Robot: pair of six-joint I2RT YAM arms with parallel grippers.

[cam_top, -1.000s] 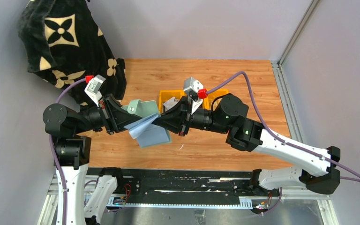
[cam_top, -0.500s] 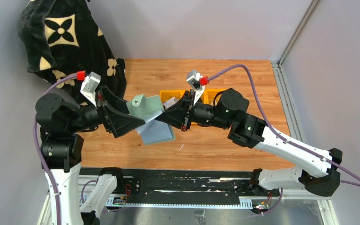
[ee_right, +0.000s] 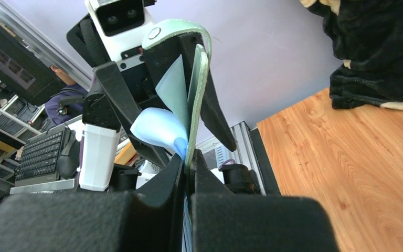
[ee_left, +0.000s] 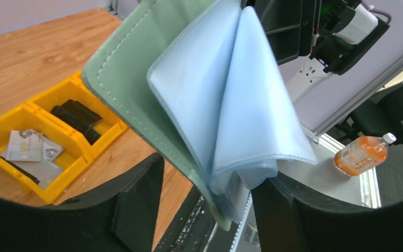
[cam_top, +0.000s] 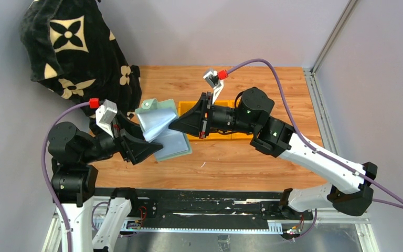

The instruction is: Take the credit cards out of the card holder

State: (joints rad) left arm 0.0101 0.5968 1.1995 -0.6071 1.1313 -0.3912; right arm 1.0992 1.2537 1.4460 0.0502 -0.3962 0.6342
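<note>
The card holder [cam_top: 160,125], sage green with pale blue inner sleeves, hangs in the air over the table's left middle. My right gripper [cam_top: 174,126] is shut on its green cover [ee_right: 198,89], with the edge pinched between the fingers [ee_right: 189,160]. The blue sleeves [ee_left: 225,100] fan open. My left gripper [cam_top: 146,143] is open, and the holder's lower corner [ee_left: 225,205] hangs loosely between its spread fingers [ee_left: 210,181]. A sleeve brushes the right finger. Flat pale credit cards [ee_left: 27,147] lie in one compartment of the yellow bin [ee_left: 57,94].
The yellow bin [cam_top: 187,107] sits behind the holder, mostly hidden by the right arm. A black wallet-like item [ee_left: 76,116] fills its other compartment. A black patterned fabric bag [cam_top: 73,47] stands at the back left. An orange bottle [ee_left: 361,153] lies off the table.
My left gripper has let go of the blue sleeves and opened. My right gripper has kept the holder in nearly the same place.
</note>
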